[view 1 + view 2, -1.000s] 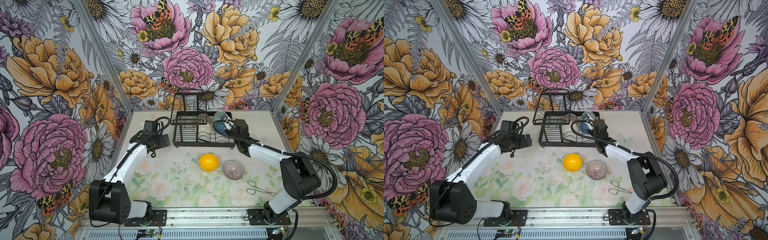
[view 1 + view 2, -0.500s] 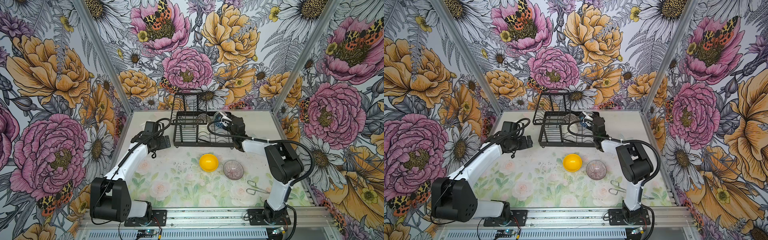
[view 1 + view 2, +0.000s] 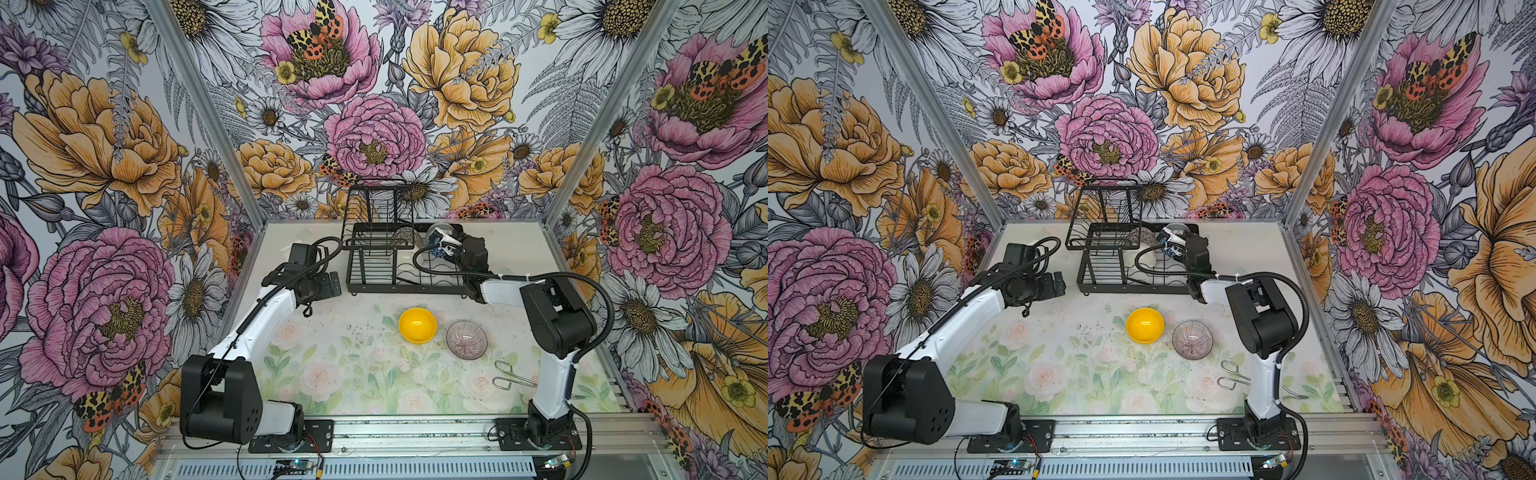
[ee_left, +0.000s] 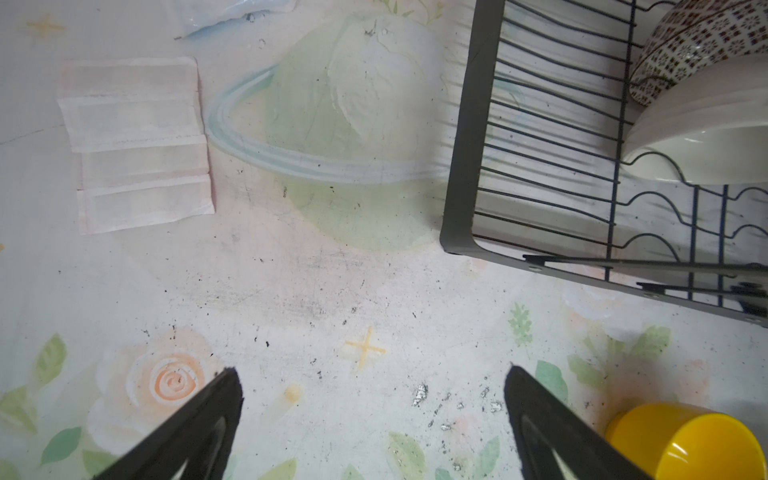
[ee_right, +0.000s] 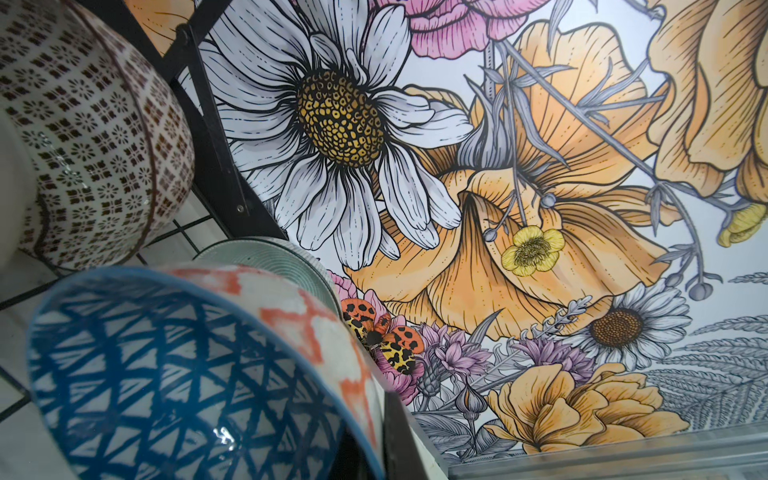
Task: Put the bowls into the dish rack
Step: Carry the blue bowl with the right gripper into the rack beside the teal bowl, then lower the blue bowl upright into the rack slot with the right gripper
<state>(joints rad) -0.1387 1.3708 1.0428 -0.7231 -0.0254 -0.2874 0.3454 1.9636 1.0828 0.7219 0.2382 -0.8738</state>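
The black wire dish rack (image 3: 353,266) (image 3: 1084,266) (image 4: 461,166) stands at the back of the table. A mosaic bowl (image 3: 403,237) (image 3: 1140,237) (image 5: 83,145), a cream bowl (image 3: 1146,259) (image 4: 698,137) and a pale teal bowl (image 3: 1177,227) (image 5: 270,257) sit in it. At its right end my right gripper (image 3: 446,245) (image 3: 1173,245) (image 5: 374,449) is shut on the rim of the blue triangle-patterned bowl (image 3: 438,245) (image 5: 166,374), tilted on edge beside the teal one. A yellow bowl (image 3: 417,325) (image 3: 1145,325) (image 4: 685,440) and a mauve bowl (image 3: 466,339) (image 3: 1192,339) lie on the table in front. My left gripper (image 3: 328,284) (image 3: 1057,284) (image 4: 370,374) hangs open and empty left of the rack.
Metal wire tongs (image 3: 511,376) (image 3: 1233,376) lie on the table at the front right, close to the right arm's base. The rack's raised upper basket (image 3: 380,208) stands over its left half. Flowered walls close in the back and both sides.
The right arm's elbow has swung in toward the rack, and the blue bowl has shifted slightly, still on edge at the rack's right end. The left arm has barely moved.
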